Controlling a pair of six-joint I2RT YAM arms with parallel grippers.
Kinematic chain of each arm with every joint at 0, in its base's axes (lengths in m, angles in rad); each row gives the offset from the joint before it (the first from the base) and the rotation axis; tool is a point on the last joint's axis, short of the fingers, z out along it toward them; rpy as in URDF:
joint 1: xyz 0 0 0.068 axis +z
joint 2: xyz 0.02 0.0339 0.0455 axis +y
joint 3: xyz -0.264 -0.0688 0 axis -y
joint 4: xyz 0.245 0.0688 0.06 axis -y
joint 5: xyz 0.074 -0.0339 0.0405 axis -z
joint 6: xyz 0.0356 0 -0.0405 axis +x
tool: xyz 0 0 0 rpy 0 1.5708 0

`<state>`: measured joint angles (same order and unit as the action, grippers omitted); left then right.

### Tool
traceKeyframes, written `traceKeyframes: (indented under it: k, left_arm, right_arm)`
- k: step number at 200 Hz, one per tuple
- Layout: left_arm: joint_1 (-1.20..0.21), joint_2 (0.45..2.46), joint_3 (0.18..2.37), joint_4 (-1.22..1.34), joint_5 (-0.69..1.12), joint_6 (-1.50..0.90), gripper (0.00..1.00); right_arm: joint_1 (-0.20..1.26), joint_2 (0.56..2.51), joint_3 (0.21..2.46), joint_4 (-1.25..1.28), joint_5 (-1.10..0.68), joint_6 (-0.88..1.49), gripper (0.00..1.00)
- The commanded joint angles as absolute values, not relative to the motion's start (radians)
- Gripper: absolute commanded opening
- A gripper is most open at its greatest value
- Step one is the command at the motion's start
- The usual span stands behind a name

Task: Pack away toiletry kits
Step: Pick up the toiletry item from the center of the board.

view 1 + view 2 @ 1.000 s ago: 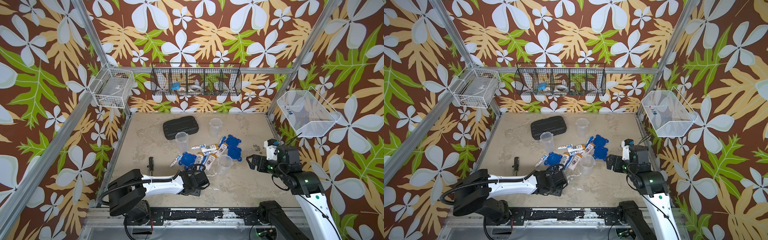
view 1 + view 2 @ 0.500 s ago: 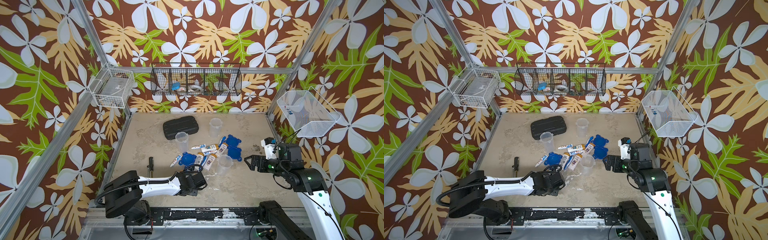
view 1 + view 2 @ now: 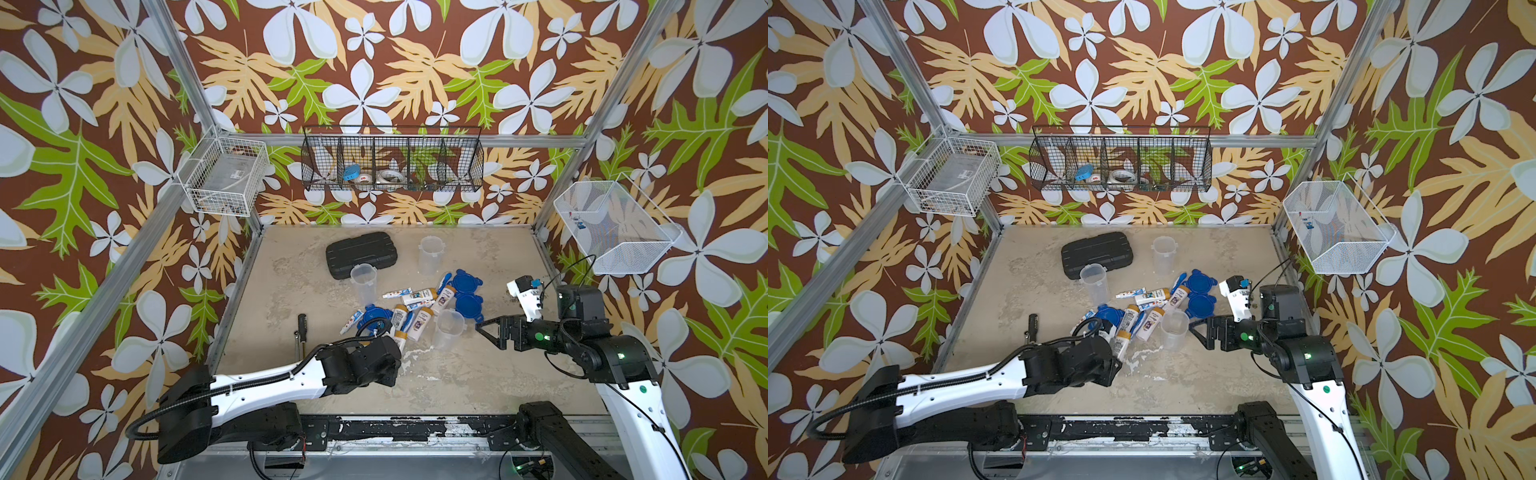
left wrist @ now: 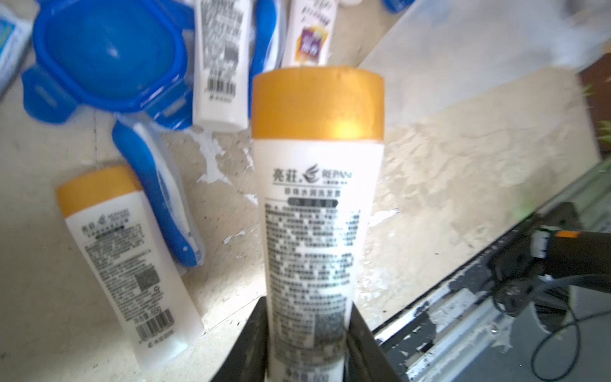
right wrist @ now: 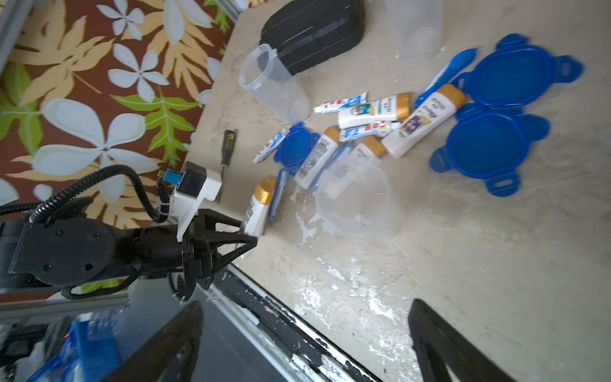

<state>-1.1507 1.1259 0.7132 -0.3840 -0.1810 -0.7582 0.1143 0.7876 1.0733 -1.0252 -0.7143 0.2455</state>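
Squarely between the left jaws, white bottle (image 4: 317,215) clamped, cap outward, right jaws wide, near tumbler (image 3: 446,328)

held bottle (image 4: 317,211) brand: "亮莊" and a wing logo with "REPAN", last letters lost in blur
held bottle small print: dense Chinese lines, unreadable
lying bottle (image 4: 129,261): same-looking logo, too small to read; QR code, barcode, digits unreadable
third bottle (image 4: 221,59): barcode, digits unreadable
toothpaste tubes (image 5: 340,103): red-blue print, unreadable
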Motion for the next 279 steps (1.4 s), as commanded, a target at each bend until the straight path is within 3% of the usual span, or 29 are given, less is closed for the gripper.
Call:
traceKeyframes:
  k: [1, 44, 99, 168, 279]
  left_arm:
    - [-1.152, 1.068, 0.719, -0.305, -0.194, -0.641, 0.09]
    - [-1.155, 1.009, 0.756, -0.248, -0.166, -0.549, 0.07]
    - [-1.198, 1.053, 0.808, -0.217, -0.173, -0.517, 0.05]
    - [-1.230, 1.050, 0.824, -0.216, -0.177, -0.503, 0.05]
    - [-1.230, 1.068, 0.810, -0.224, -0.252, -0.503, 0.06]
  right_arm:
    - [0.149, 0.790, 1.044, -0.901, -0.920, 0.327, 0.94]
    - [0.284, 0.789, 0.980, -0.684, -0.897, 0.522, 0.91]
    - [0.594, 0.945, 1.015, -0.561, -0.648, 0.622, 0.85]
    - [0.666, 1.057, 1.002, -0.462, -0.584, 0.677, 0.80]
    - [0.718, 1.121, 1.022, -0.476, -0.555, 0.667, 0.22]
